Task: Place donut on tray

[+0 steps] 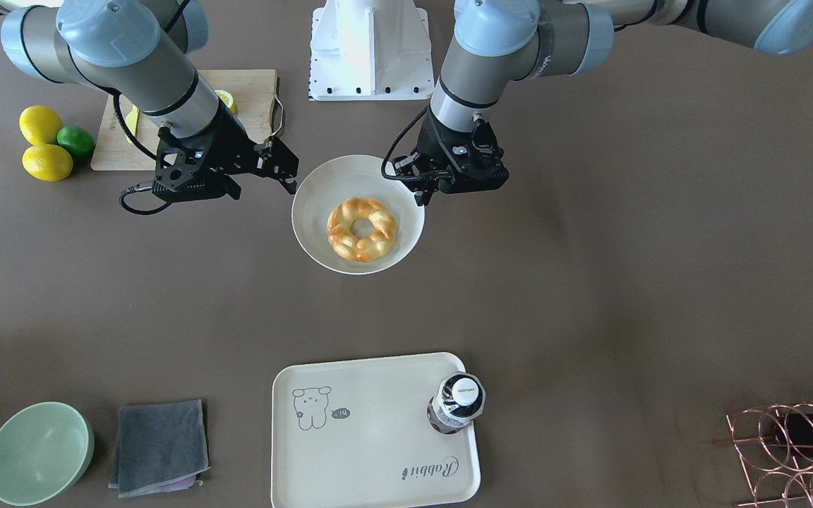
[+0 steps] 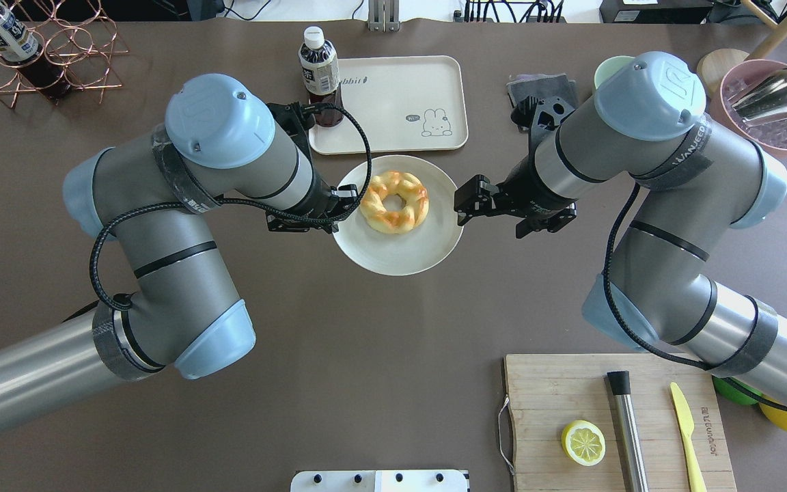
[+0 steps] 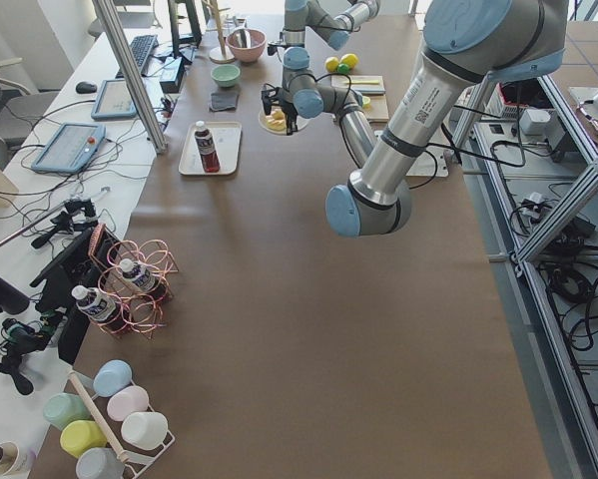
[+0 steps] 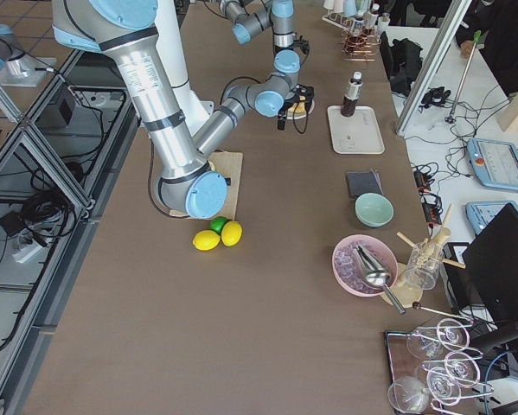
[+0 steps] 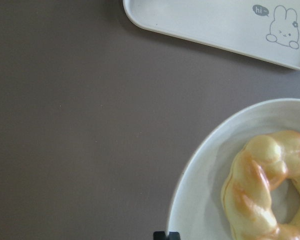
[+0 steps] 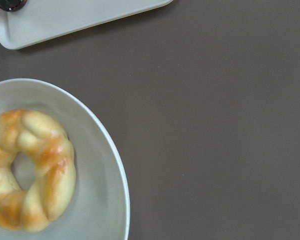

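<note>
Squarely at frame centre in the front-facing view, the donut (image 1: 378, 212) lies flat on a round white plate (image 1: 322, 190), hole upward, near-round with no clear long axis. The right tool (image 1: 286, 173) hangs released at the plate's left rim. The left tool (image 1: 422, 192) is at its right rim; it is closed on the rim. Lower on the bench (image 1: 590, 282), the tray (image 1: 378, 437) carries an upright bottle (image 1: 457, 402) at its upper-right corner.

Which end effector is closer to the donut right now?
Left, slightly. The left end effector is at the plate rim right beside the donut; the right end effector is at the opposite rim, with bare plate between.
</note>
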`<state>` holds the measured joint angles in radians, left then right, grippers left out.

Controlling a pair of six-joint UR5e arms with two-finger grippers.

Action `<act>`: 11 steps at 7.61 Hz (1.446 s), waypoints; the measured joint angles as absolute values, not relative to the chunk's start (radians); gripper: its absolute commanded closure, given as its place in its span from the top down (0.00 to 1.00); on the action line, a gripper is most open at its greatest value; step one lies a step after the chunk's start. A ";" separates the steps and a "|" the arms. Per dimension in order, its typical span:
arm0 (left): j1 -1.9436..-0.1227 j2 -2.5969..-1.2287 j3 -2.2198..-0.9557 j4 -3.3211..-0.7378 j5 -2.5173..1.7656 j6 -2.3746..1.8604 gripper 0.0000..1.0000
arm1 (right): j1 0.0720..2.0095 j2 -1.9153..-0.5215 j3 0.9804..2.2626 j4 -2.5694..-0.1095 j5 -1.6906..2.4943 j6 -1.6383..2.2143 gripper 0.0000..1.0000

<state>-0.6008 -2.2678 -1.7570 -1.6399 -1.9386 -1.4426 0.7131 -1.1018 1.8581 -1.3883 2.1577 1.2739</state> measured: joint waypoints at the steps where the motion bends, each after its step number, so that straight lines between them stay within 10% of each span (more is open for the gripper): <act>1: -0.587 -2.268 -1.758 -1.640 -1.922 -1.443 0.00 | 0.708 -1.099 1.852 -1.388 2.157 1.274 0.89; 2: -0.580 -2.269 -1.760 -1.640 -1.915 -1.443 0.00 | 0.705 -1.098 1.850 -1.389 2.157 1.273 0.72; 7: -0.575 -2.281 -1.760 -1.640 -1.910 -1.444 0.00 | 0.701 -1.072 1.819 -1.390 2.157 1.275 0.62; 11: -0.576 -2.287 -1.757 -1.640 -1.910 -1.443 0.00 | 0.702 -1.056 1.801 -1.390 2.157 1.276 0.08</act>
